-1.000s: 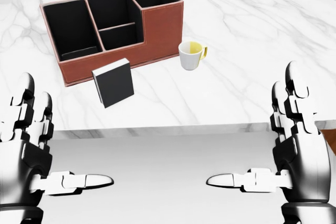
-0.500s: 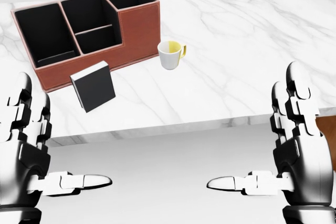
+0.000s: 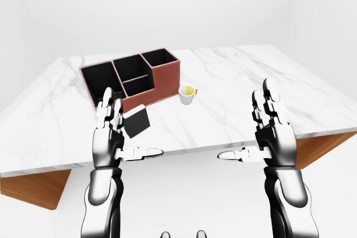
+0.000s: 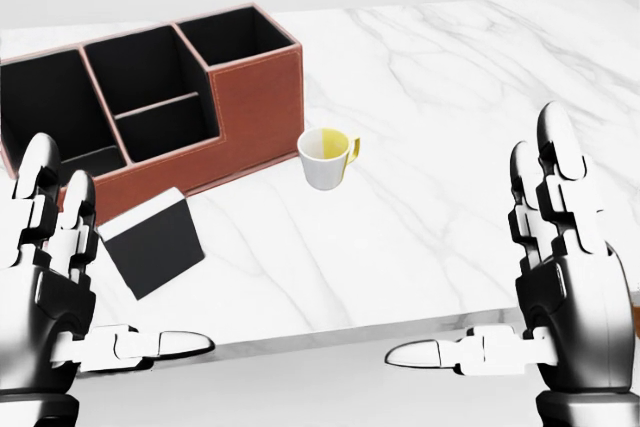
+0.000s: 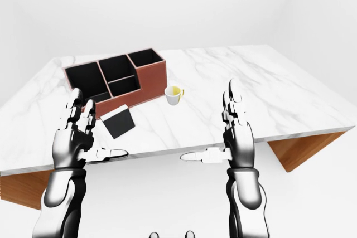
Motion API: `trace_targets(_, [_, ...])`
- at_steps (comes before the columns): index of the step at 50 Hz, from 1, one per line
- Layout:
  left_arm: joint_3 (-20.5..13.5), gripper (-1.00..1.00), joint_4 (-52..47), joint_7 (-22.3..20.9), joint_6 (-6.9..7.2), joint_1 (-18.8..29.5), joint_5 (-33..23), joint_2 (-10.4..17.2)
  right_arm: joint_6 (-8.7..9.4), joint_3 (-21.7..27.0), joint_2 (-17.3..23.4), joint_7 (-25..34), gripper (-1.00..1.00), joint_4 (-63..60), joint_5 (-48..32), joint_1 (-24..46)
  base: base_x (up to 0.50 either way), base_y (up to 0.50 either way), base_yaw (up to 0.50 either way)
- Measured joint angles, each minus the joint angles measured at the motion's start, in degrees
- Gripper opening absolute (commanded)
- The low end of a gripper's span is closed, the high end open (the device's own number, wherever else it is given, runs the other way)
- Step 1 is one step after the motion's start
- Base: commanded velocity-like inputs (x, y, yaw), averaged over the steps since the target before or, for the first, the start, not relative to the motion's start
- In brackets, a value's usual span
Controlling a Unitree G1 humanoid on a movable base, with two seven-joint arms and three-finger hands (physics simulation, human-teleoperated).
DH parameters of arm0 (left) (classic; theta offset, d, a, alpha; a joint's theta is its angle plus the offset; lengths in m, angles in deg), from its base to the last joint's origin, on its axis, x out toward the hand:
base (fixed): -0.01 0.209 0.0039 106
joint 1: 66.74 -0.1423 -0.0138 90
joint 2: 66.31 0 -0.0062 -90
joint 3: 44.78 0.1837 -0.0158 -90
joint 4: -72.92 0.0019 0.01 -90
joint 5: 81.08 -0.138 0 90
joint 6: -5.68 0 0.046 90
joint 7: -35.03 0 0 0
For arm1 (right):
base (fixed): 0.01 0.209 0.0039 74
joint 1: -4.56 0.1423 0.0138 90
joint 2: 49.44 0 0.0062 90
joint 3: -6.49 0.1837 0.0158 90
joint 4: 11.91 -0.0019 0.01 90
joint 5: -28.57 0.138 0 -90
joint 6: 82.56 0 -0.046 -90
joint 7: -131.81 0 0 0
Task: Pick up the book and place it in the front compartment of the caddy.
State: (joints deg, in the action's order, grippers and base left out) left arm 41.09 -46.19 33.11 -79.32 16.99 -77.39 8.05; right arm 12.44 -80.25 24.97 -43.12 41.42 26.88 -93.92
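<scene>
Nothing done yet: black rectangular book (image 4: 152, 244) is standing upright on the white marble surface (image 4: 450, 127), just beside the left hand (image 4: 50, 292) fingers, near the brown leather caddy (image 4: 255, 97). Both hands are hovering spread, right hand (image 4: 560, 287) empty.

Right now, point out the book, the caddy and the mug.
book (image 4: 155, 245), head view, middle of its dark cover
caddy (image 4: 255, 97), head view, its brown outer wall
mug (image 4: 322, 169), head view, its white side below the rim
</scene>
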Motion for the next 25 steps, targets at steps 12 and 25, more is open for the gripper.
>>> trace_targets(12, [-0.05, 1.00, -0.81, 0.01, 0.00, -0.12, 0.01, -0.04, 0.00, 0.10, 0.05, 0.22, 1.00, -0.49, 0.14, 0.39, 0.50, -0.07, 0.00])
trace_targets(25, [-0.34, 1.00, -1.49, -0.01, 0.00, -0.01, 0.17, 0.00, 0.00, -0.01, 0.00, 0.40, 1.00, -0.65, 0.21, 0.05, 0.50, -0.07, 0.00])
